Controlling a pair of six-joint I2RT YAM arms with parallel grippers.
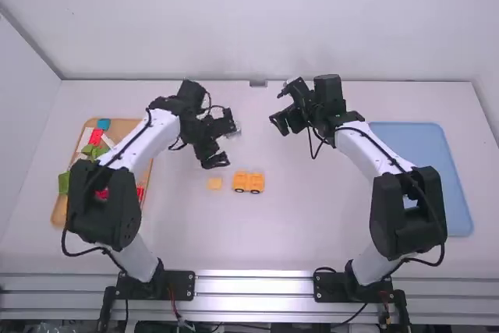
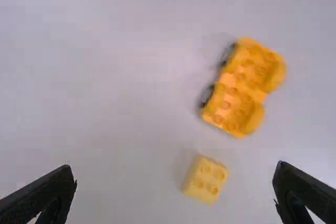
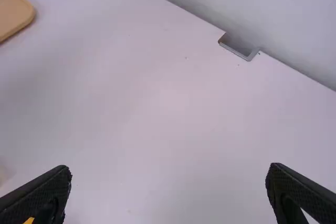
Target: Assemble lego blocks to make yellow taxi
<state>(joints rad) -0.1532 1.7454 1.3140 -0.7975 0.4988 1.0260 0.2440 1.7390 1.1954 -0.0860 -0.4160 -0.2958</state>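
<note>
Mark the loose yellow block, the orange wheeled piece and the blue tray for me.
Yellow block (image 2: 208, 178), left wrist view: its studded top.
Orange wheeled piece (image 2: 241, 84), left wrist view: the middle of its studded top.
Blue tray (image 1: 425, 143), high view: bare floor toward its far end.

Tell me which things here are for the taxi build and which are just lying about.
For the taxi, judging by colour and shape:
- wheeled orange-yellow body
- loose yellow block beside it

Probably just lying about:
- red block, green block and blue block on the brown tray
- blue tray
</note>
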